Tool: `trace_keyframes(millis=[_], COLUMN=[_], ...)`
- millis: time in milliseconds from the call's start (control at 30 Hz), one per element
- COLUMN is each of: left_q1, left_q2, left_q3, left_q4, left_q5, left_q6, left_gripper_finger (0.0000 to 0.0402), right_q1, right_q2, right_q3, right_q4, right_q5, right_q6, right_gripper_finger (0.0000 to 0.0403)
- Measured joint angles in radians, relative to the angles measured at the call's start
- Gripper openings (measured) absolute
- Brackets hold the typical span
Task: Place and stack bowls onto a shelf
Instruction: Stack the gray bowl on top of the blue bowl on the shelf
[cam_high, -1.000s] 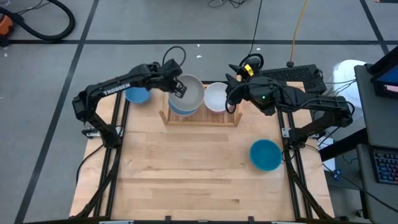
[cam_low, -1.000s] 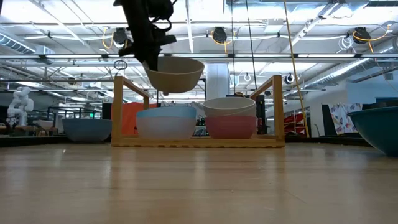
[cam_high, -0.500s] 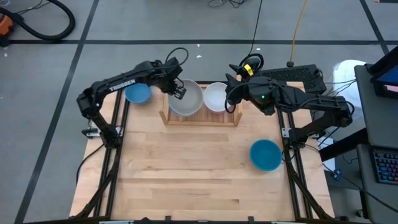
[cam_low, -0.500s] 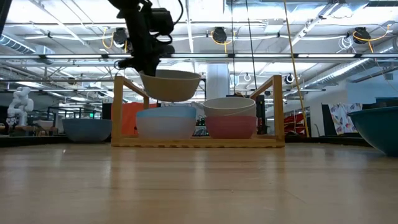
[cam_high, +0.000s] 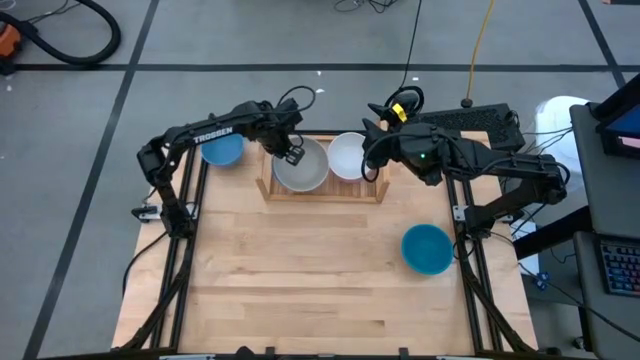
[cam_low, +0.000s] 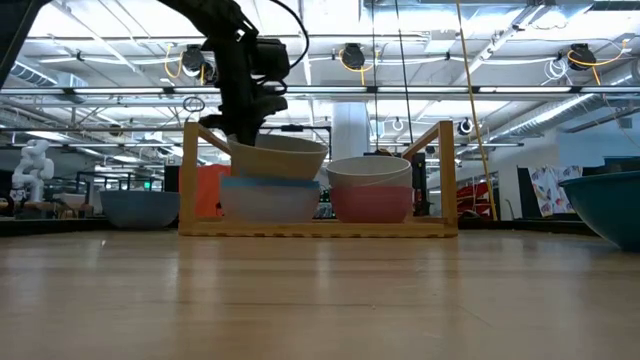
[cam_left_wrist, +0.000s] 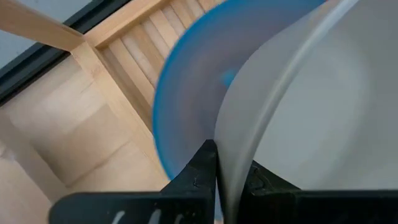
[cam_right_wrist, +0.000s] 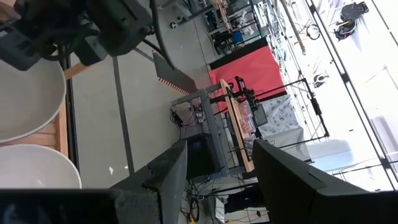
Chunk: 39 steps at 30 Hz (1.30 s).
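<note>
The light-wood shelf (cam_high: 322, 190) stands at the table's far edge. Its left half holds a pale blue bowl (cam_low: 268, 198); its right half holds a white bowl (cam_high: 348, 155) stacked in a pink bowl (cam_low: 372, 205). My left gripper (cam_high: 290, 152) is shut on a grey-beige bowl (cam_high: 302, 166) that is down on the pale blue bowl. My right gripper (cam_right_wrist: 217, 162) is open and empty above the shelf's right end. My left gripper pinches the grey-beige bowl's rim (cam_left_wrist: 219, 163) at the bowl's far-left side, one finger inside the wall and one outside. The fingers come from above, pointing down. The bowl sits nearly level, open side up, its underside (cam_low: 275, 172) down in the pale blue bowl's mouth.
A blue bowl (cam_high: 221, 150) lies left of the shelf, by the left arm. A teal-blue bowl (cam_high: 427, 248) stands on the table's right side. The near half of the wooden tabletop (cam_high: 300, 290) holds nothing else. Cables and a keyboard lie beyond the far edge.
My left gripper has gone down over the shelf's left half, still shut on the grey-beige bowl. The bowl hung clear above the pale blue bowl and now sits down in its mouth.
</note>
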Motion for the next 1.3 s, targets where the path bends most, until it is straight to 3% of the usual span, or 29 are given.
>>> trace_keyframes(millis=[200, 400, 700, 1300], left_q1=[-0.001, -0.009, -0.009, -0.008], left_q2=[-0.001, -0.001, -0.008, -0.020], left_q3=[0.000, 0.000, 0.000, -0.001], left_q4=[0.001, 0.002, -0.037, -0.059], left_q5=[0.001, 0.007, 0.012, 0.010], left_q6=[-0.044, 0.046, 0.028, 0.085], left_gripper_finger=[0.0036, 0.0055, 0.0085, 0.0088], right_q1=[0.000, 0.000, 0.000, 0.000], right_q2=[0.000, 0.000, 0.000, 0.000], right_q3=[0.000, 0.000, 0.000, 0.000], right_q4=[0.000, 0.000, -0.001, -0.001], right_q5=[0.000, 0.000, 0.000, 0.000], right_q6=[0.000, 0.000, -0.007, -0.007], right_gripper_finger=[0.0176, 0.0176, 0.0176, 0.0176])
